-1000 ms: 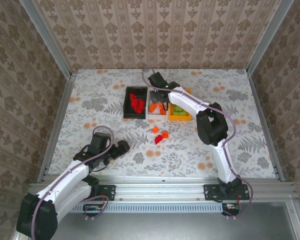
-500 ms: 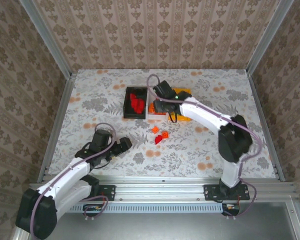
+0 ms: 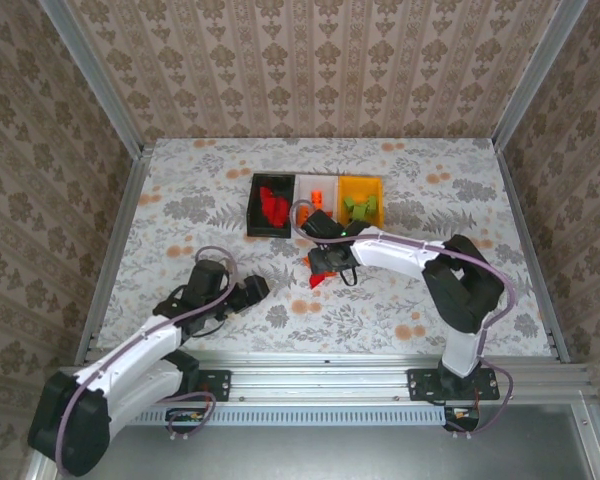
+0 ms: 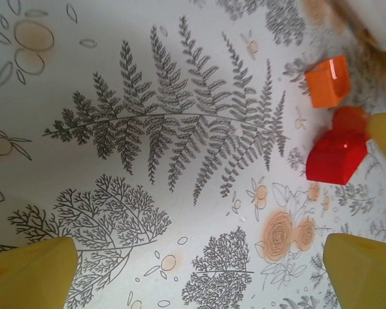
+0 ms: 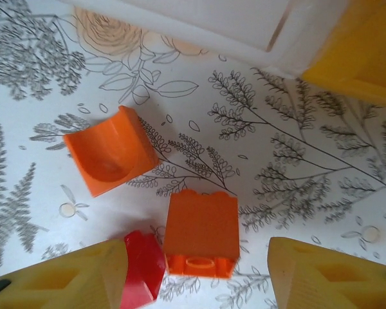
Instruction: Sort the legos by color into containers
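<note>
Three bins stand in a row: the black bin [image 3: 252, 212] with red legos, the white bin [image 3: 306, 184] with orange ones, and the orange-yellow bin [image 3: 343, 186] with green ones. My right gripper [image 3: 332, 263] [image 5: 196, 278] is open and low over the loose legos in front of the bins. An orange square lego [image 5: 201, 232] and a red lego [image 5: 141, 267] lie between its fingers, and a curved orange lego [image 5: 112, 158] lies just beyond. My left gripper [image 3: 257, 289] [image 4: 196, 277] is open and empty over bare table, left of the red lego [image 4: 334, 158] and an orange lego [image 4: 328, 80].
The white bin's wall [image 5: 199, 19] and the orange-yellow bin's corner [image 5: 363, 55] lie close ahead of my right gripper. Metal rails edge the floral table [image 3: 180, 200]. Free room lies to the left and right of the bins.
My right gripper has left the white bin and come down toward the near side, over the loose legos. My left gripper has crept a little to the right.
</note>
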Available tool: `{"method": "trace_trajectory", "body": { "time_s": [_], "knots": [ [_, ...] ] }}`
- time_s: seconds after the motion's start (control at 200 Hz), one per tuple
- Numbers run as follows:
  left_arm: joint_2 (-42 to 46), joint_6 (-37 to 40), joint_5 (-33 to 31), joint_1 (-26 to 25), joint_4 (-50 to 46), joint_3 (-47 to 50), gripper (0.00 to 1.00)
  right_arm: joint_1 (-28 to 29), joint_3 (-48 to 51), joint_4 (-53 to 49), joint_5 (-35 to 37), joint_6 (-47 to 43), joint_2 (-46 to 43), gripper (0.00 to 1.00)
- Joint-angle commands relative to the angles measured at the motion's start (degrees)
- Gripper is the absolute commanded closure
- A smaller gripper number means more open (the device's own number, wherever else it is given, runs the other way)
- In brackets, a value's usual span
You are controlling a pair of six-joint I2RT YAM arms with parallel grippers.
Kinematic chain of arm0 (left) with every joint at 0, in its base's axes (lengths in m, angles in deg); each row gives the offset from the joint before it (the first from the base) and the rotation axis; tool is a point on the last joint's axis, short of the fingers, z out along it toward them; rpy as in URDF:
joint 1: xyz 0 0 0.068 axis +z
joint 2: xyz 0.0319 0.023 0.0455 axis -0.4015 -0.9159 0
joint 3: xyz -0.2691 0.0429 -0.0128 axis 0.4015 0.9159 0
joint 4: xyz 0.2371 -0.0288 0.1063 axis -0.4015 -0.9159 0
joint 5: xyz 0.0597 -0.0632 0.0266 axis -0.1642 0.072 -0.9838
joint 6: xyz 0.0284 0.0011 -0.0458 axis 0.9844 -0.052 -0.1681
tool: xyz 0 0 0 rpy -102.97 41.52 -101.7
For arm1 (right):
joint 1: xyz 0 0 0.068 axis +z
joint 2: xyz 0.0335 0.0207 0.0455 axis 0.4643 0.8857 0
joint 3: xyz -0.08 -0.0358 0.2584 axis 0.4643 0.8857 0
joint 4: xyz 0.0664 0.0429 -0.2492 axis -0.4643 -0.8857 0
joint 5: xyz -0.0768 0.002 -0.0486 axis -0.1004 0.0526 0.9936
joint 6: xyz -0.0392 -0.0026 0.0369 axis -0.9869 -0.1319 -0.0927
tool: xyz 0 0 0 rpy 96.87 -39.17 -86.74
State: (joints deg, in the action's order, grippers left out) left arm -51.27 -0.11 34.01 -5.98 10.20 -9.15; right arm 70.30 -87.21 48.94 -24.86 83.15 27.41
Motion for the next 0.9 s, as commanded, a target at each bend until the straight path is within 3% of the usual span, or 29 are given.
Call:
{"method": "trace_trajectory", "body": {
  "time_s": [0.0, 0.25, 0.575, 0.7, 0.9],
  "knots": [
    [4.6, -1.5, -2.3, -0.3, -3.0, 2.1, 0.0, -0.4, -2.0, 0.8, 1.6, 1.7, 2.8, 0.4],
    [10.9, -0.5, -4.1, 0.3, -8.5, 2.2, 0.0, -0.6, -0.1, 2.3, 3.4, 2.9, 3.8, 0.45],
    [7.5, -0.9, -2.9, 0.5, -5.8, 2.1, 0.0, -0.6, 2.5, 3.3, 2.6, 2.9, 4.5, 0.54],
    [7.1, -0.9, -2.8, 0.5, -5.8, 1.9, 0.0, -0.7, 2.3, 3.8, 3.1, 2.7, 4.7, 0.63],
    [8.1, -0.7, -3.3, 0.5, -7.6, 2.0, 0.0, -1.2, -1.4, 0.4, 5.5, 0.0, -0.6, 0.65]
  ]
}}
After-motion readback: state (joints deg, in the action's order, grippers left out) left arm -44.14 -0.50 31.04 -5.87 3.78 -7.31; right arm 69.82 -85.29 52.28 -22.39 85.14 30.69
